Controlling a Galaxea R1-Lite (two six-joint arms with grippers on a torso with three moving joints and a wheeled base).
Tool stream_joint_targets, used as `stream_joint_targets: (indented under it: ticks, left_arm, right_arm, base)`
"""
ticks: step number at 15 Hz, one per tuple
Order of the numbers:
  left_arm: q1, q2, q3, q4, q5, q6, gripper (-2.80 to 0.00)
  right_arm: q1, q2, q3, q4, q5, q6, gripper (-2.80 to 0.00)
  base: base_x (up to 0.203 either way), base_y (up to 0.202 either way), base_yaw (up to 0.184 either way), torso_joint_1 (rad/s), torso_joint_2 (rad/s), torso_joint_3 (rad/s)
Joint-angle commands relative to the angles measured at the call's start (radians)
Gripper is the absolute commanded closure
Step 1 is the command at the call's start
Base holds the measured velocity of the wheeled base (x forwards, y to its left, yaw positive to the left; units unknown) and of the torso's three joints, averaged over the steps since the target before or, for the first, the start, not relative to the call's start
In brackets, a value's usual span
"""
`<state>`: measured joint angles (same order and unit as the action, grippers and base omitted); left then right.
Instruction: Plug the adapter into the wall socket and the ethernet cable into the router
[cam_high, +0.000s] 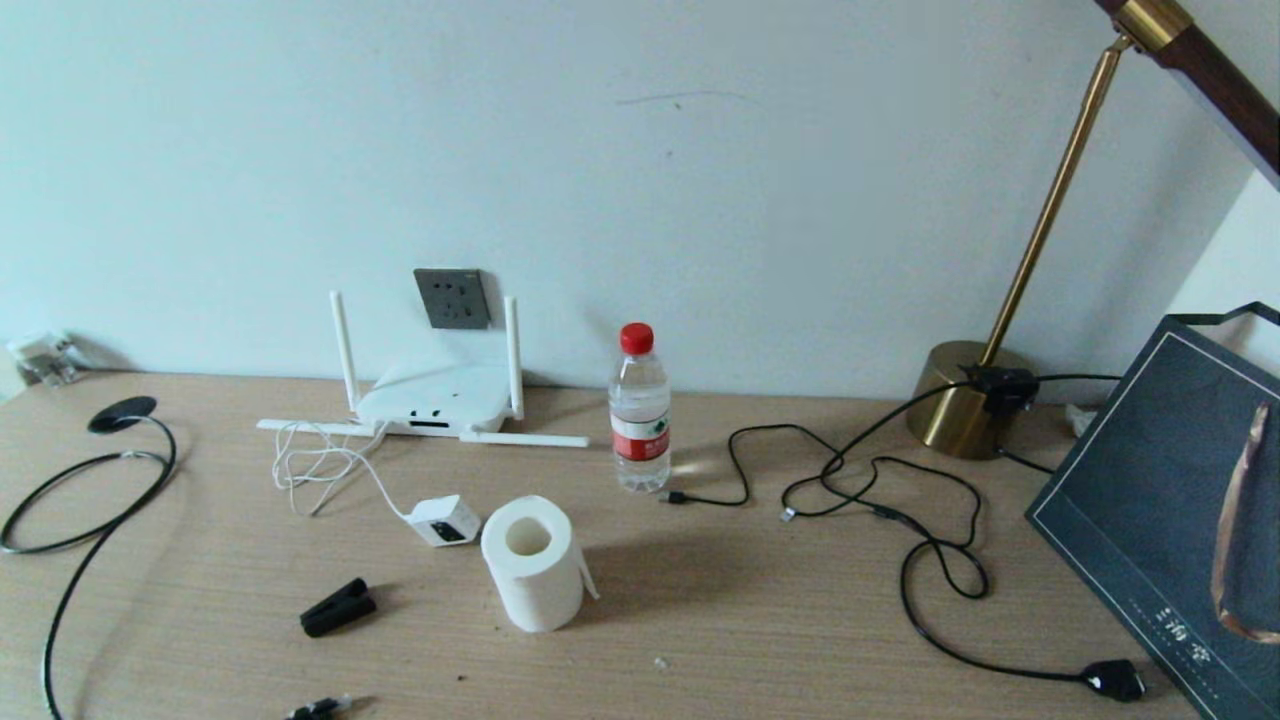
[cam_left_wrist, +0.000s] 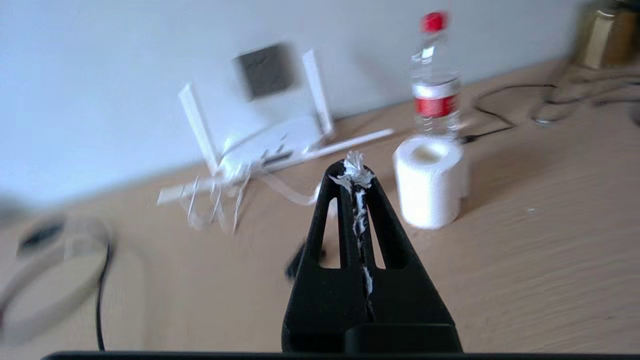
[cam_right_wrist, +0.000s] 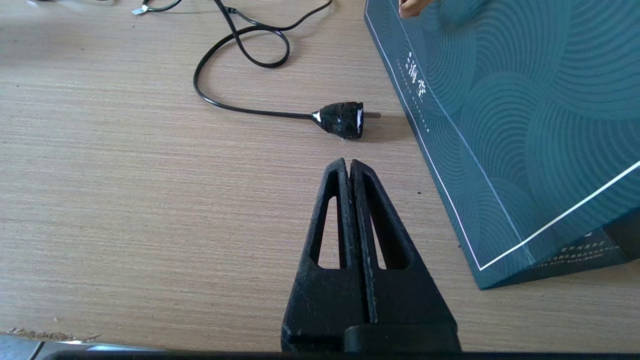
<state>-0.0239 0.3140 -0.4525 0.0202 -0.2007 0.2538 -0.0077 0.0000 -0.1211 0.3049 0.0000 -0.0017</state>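
Observation:
The white router (cam_high: 435, 400) with stick antennas sits by the wall, under the dark grey wall socket (cam_high: 452, 298). The white adapter (cam_high: 445, 520) lies on the desk in front of it, its thin white cord (cam_high: 315, 465) loosely coiled. The thick black ethernet cable (cam_high: 90, 510) loops at the far left, and its plug end (cam_high: 320, 708) lies at the near edge. Neither gripper shows in the head view. My left gripper (cam_left_wrist: 354, 172) is shut, white shreds stuck between its fingers, facing the router (cam_left_wrist: 265, 145) and socket (cam_left_wrist: 265, 70). My right gripper (cam_right_wrist: 348, 162) is shut over bare desk.
A toilet roll (cam_high: 530, 562), a water bottle (cam_high: 640, 410) and a black clip (cam_high: 338, 608) stand near the adapter. Thin black cables (cam_high: 870, 490) run from the brass lamp base (cam_high: 965, 400) to a black plug (cam_right_wrist: 342, 119). A dark bag (cam_right_wrist: 500, 100) lies at the right.

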Motion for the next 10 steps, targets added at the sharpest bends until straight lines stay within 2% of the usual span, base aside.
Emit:
stream_joint_targets:
  ticks: [1, 3, 5, 6, 8, 10]
  left_arm:
    - [-0.022, 0.381, -0.153, 0.013, -0.038, 0.105, 0.0]
    - [-0.033, 0.604, -0.241, -0.02, -0.065, 0.251, 0.0]
    - [-0.04, 0.804, -0.308, -0.111, -0.087, 0.404, 0.0]
    - [-0.042, 0.876, -0.333, -0.143, -0.103, 0.494, -2.8]
    - [-0.042, 0.986, -0.353, -0.125, -0.173, 0.667, -2.8]
    - [-0.021, 1.066, -0.371, -0.029, -0.256, 0.78, -2.8]
  right_arm:
    - [0.0, 0.0, 0.0, 0.002, 0.0, 0.0, 0.0]
    - [0.0, 0.0, 0.0, 0.002, 0.0, -0.001, 0.0]
    - [0.0, 0.002, 0.0, 0.002, 0.0, -0.001, 0.0]
    - [0.0, 0.0, 0.0, 0.002, 0.0, 0.0, 0.0]
    - [0.0, 0.0, 0.0, 0.002, 0.0, 0.0, 0.0]
    - [0.0, 0.001, 0.0, 0.002, 0.0, 0.0, 0.0]
  base:
    - [0.0, 0.0, 0.0, 0.0, 0.0, 0.0]
    - [0.0, 0.0, 0.0, 0.0, 0.0, 0.0]
    - [0.0, 0.0, 0.0, 0.0, 0.0, 0.0]
    - [0.0, 0.0, 0.0, 0.0, 0.0, 0.0]
    - [0.0, 0.0, 0.0, 0.0, 0.0, 0.0]
    - [0.0, 0.0, 0.0, 0.0, 0.0, 0.0]
